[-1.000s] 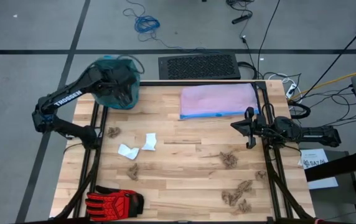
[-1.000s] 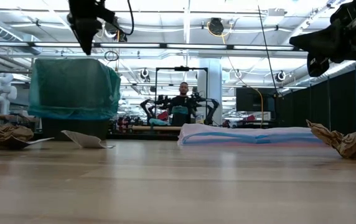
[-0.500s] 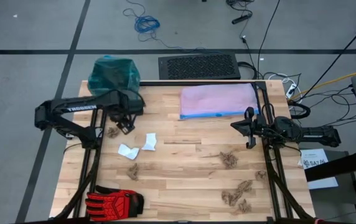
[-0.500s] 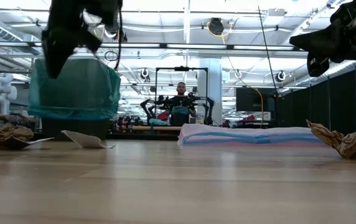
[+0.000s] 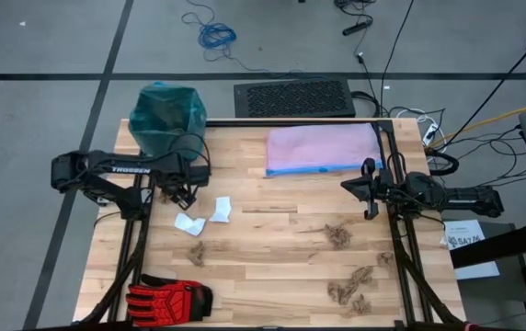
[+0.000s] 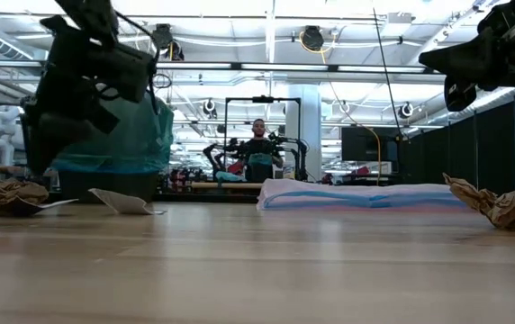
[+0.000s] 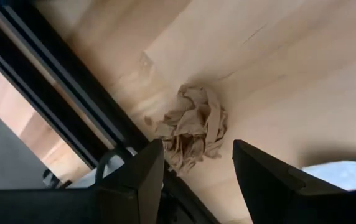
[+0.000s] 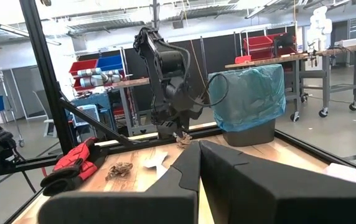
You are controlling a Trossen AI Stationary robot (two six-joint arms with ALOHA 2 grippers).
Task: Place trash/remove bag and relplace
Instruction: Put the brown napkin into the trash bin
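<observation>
From above, the left gripper [image 5: 182, 195] hung over the table's left side, its arm hiding most of the tan shred [image 5: 167, 195] below it. The teal bag [image 5: 166, 108] lined a bin at the table's far left corner. Two white paper wads [image 5: 204, 216] lay just right of the gripper, and more brown shreds [image 5: 338, 235] were scattered toward the right and near edge. The right gripper [image 5: 370, 190] waited at the table's right edge with fingers pressed together.

At table height, the left gripper [image 6: 46, 148] was a dark blur in front of the bag [image 6: 140, 135]; its fingers could not be made out there. The right arm was cut off at the upper corner.

In the left wrist view, the fingers stood about half open with nothing between them, above a crumpled tan shred [image 7: 190, 127] beside the black frame rail [image 7: 72, 106].

In the right wrist view, its own closed fingers filled the foreground, and the bag [image 8: 248, 96] and a red-and-black glove [image 8: 75, 163] showed beyond.
</observation>
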